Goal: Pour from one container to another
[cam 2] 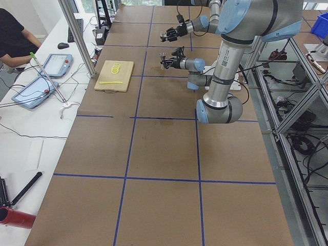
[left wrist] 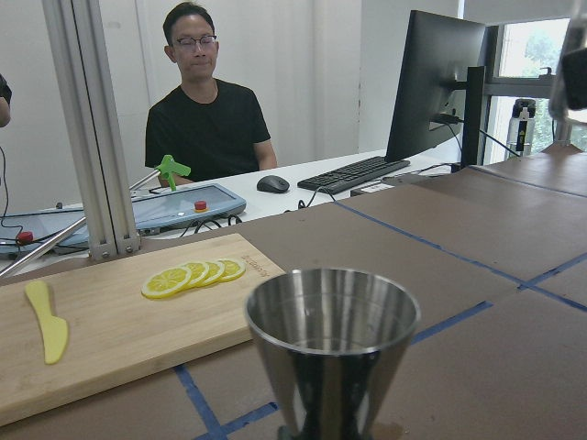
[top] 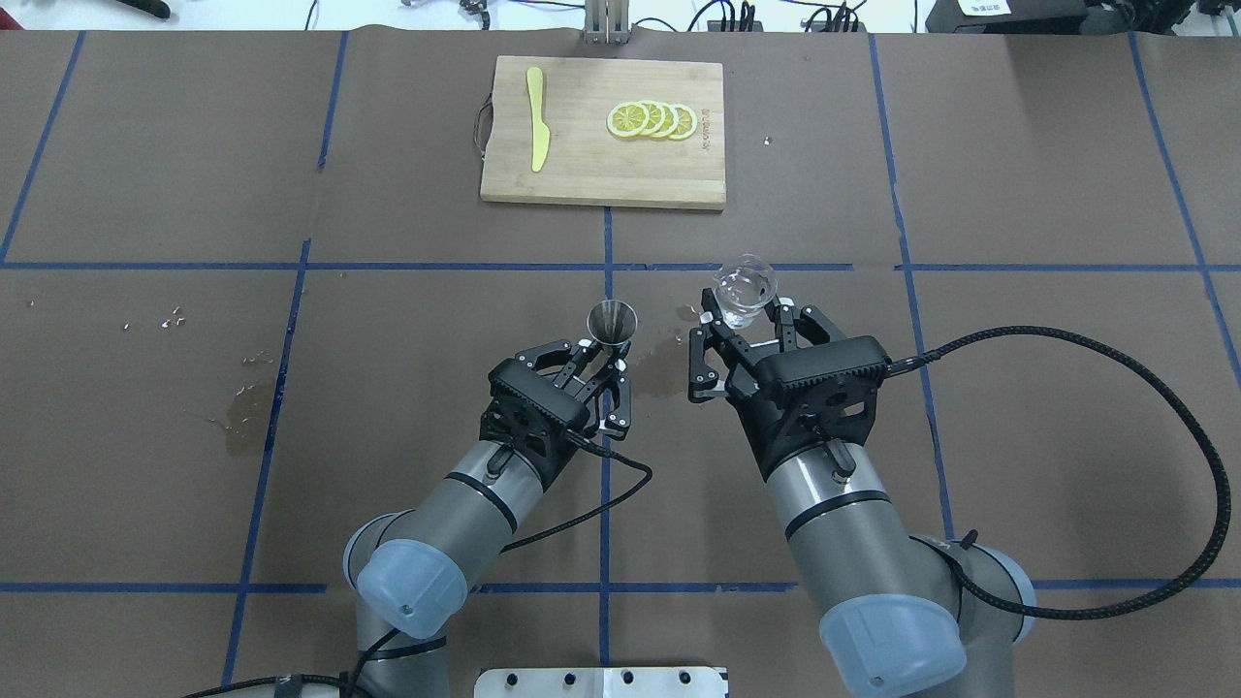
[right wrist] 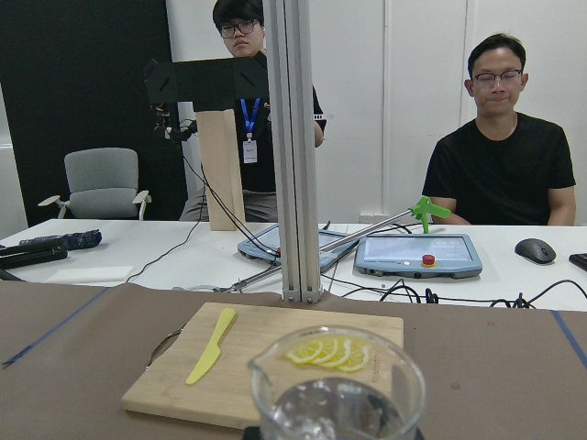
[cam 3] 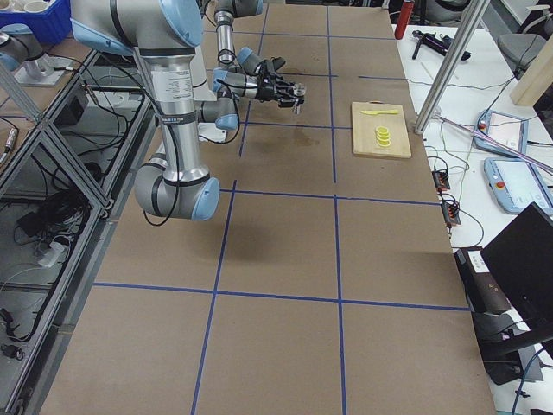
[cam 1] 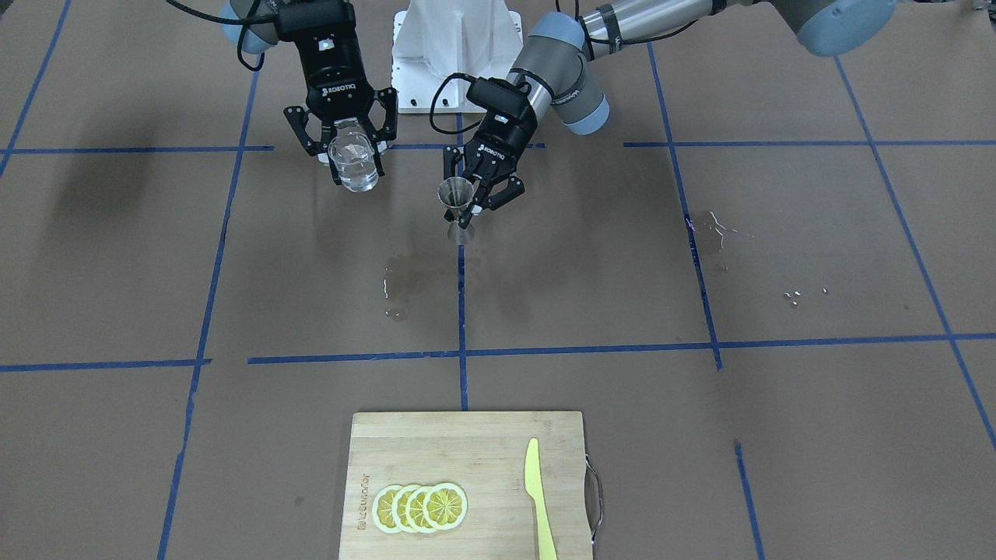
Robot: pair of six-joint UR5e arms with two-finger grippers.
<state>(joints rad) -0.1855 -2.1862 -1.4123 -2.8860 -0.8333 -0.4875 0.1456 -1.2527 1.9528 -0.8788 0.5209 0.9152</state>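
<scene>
overhead exterior: left pincer (top: 605,355) clamps jigger (top: 613,323), hiding its base; right pincer (top: 744,314) clamps glass cup (top: 745,287).

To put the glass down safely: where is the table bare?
Bare: the paper on the robot's right, past the right gripper and its glass cup, and the strip between them and the cutting board. Crowded: the middle, where the left gripper grips the jigger beside the cup, with a wet stain between them.
</scene>
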